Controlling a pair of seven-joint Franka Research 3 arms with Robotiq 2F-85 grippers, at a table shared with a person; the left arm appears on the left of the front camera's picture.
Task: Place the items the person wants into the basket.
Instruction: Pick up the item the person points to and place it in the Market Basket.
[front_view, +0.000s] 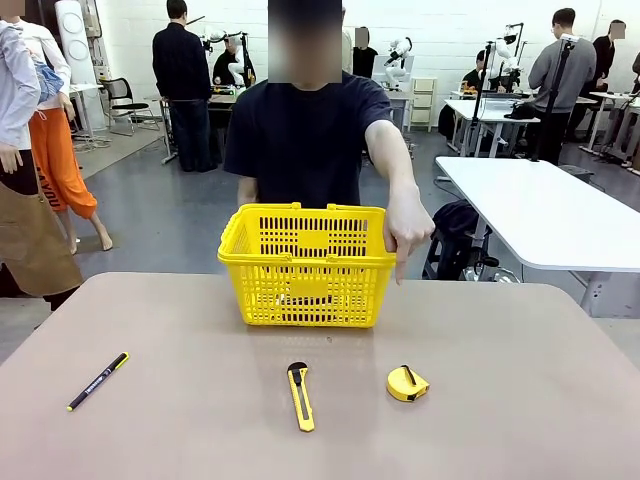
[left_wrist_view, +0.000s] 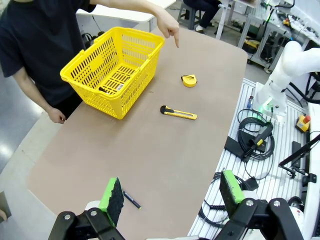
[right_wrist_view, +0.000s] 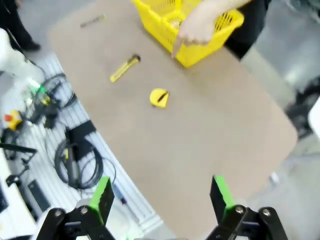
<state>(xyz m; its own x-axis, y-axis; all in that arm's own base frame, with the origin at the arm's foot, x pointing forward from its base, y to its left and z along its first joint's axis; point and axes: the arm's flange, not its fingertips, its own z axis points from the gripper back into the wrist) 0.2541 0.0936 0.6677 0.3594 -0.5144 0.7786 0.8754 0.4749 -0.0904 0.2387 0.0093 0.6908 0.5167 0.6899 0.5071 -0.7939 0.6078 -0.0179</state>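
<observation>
The yellow basket (front_view: 306, 265) stands at the table's far middle, in front of the person (front_view: 305, 130), whose hand (front_view: 407, 240) points a finger down toward the yellow tape measure (front_view: 407, 384). The left wrist view shows the same basket (left_wrist_view: 114, 70), pointing hand (left_wrist_view: 168, 27) and tape measure (left_wrist_view: 189, 80); something dark lies on the basket's floor. From the right wrist I see the tape measure (right_wrist_view: 159, 97) and the hand (right_wrist_view: 197, 31) over the basket (right_wrist_view: 187, 20). My left gripper (left_wrist_view: 172, 194) and right gripper (right_wrist_view: 160, 197) both hang open and empty, high above the table's near edge.
A yellow utility knife (front_view: 300, 396) lies left of the tape measure. A black pen with yellow accents (front_view: 98, 381) lies near the front left. Cables and equipment (left_wrist_view: 252, 142) lie beside the table on my side. Other tables and people are farther back.
</observation>
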